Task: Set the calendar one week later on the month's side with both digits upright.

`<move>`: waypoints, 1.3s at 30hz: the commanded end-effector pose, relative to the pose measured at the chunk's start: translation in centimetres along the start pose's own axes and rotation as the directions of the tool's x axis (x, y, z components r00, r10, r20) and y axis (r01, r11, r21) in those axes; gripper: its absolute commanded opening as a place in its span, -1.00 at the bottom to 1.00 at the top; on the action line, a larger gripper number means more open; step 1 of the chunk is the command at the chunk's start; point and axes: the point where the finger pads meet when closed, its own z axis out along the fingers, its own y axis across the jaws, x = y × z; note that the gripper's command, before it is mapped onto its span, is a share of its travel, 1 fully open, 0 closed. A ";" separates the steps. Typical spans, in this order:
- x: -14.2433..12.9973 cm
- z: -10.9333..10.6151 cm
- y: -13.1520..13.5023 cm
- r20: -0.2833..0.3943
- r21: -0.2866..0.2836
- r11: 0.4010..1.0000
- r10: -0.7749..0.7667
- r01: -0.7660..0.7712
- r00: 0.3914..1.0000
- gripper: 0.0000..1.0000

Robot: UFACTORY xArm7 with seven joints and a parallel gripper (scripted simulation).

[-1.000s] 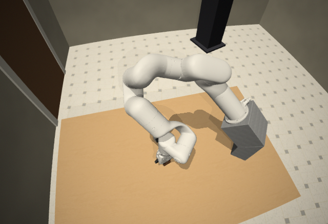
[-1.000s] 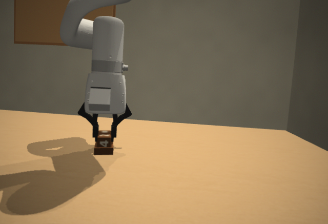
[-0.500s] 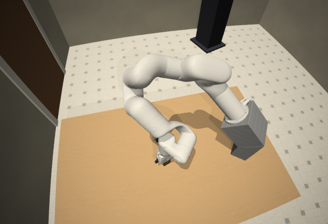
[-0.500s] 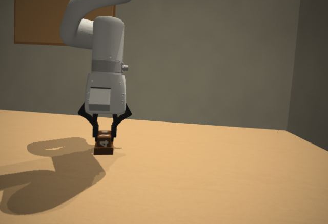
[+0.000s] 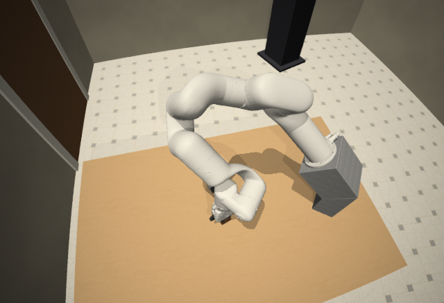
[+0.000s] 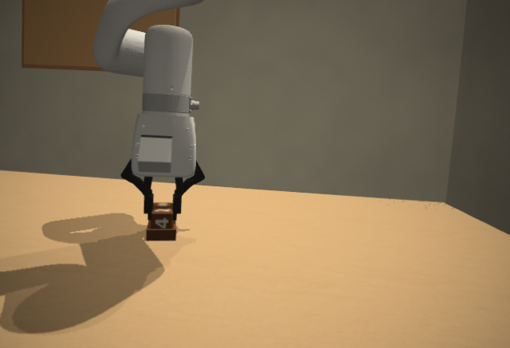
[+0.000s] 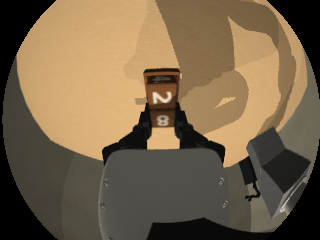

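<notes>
A small brown calendar tray [image 6: 160,233] [image 7: 161,73] lies flat on the tan table [image 6: 329,274]. Two brown cubes stand in it in a row. In the wrist view the nearer cube [image 7: 162,120] shows an 8 on top and the farther cube [image 7: 161,97] shows a 2 on top. In the exterior view one cube [image 6: 162,221] shows a 4 on its side; the other is hidden behind it. My gripper [image 6: 162,208] [image 7: 162,109] [image 5: 219,217] points straight down, its black fingers shut on the nearer cube's two sides. The side with the month's name is not readable.
The arm's grey base box [image 5: 333,181] [image 7: 277,170] stands at the table's right edge. A black pillar [image 5: 290,16] stands on the tiled floor behind. The arm's shadow falls left of the tray.
</notes>
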 end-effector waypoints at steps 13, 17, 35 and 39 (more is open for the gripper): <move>-0.1 -0.1 -0.1 0.002 0.002 1.000 -0.001 0.001 1.000 -0.43; -0.1 -0.1 -0.1 0.002 0.002 1.000 -0.001 0.001 1.000 -0.26; -0.1 -0.1 -0.1 0.002 0.002 1.000 -0.001 0.001 1.000 -0.01; -0.1 -0.1 -0.1 0.002 0.002 1.000 -0.001 0.000 1.000 -0.01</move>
